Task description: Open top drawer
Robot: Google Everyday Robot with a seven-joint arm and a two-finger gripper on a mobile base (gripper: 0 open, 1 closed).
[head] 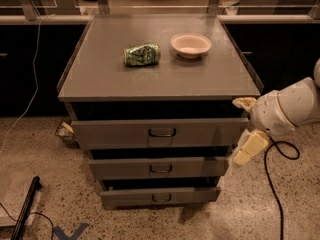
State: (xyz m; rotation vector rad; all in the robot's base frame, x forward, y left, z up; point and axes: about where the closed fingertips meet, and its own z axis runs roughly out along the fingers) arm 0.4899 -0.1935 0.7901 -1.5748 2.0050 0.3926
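Reaching in from the right, the arm (295, 106) holds the gripper (242, 129) at the right end of the top drawer (115, 133). Its fingers (252, 146) are spread wide, one above the other, grasping nothing. The drawer sits slightly pulled out under the cabinet top (160, 79).

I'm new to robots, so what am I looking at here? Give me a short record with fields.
top drawer: pulled out slightly, loop handle free
gripper: open, at the top drawer's right end, away from the loop handle
cabinet top: green packet beside white bowl
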